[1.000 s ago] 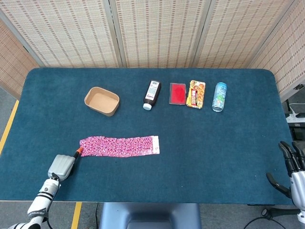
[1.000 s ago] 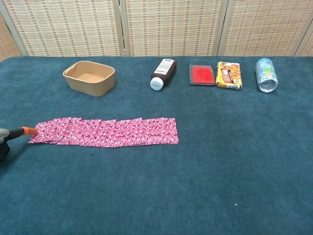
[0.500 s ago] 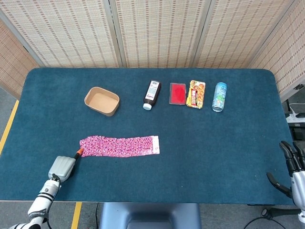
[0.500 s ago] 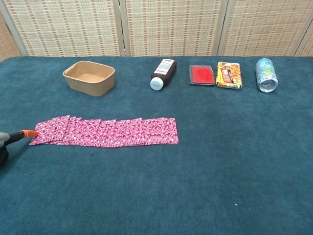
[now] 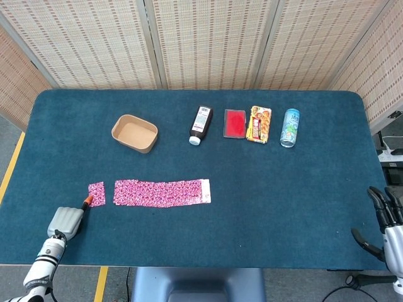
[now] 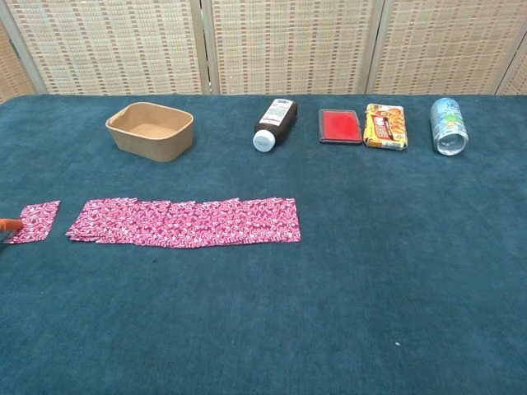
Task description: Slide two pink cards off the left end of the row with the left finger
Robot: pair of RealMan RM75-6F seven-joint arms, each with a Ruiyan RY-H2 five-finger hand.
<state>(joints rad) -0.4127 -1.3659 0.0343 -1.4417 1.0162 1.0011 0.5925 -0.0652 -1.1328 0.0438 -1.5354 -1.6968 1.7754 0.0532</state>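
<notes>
A row of overlapping pink patterned cards (image 5: 161,192) (image 6: 185,221) lies across the near-left part of the blue table. One pink card (image 5: 96,193) (image 6: 32,221) lies apart to the left of the row, with a gap of bare cloth between them. My left hand (image 5: 66,219) is low at the near-left table edge; its orange fingertip (image 5: 87,201) (image 6: 10,224) touches the separated card's near-left corner. It holds nothing. My right hand (image 5: 385,221) hangs off the table's right edge, fingers apart and empty.
At the back of the table (image 5: 302,201) stand a tan paper bowl (image 5: 134,133), a dark bottle on its side (image 5: 200,124), a red flat box (image 5: 235,123), a snack packet (image 5: 259,124) and a can (image 5: 289,128). Woven screens stand behind.
My left hand has drawn back to the left, dragging one card off the row's left end; the card now lies apart from the row.
</notes>
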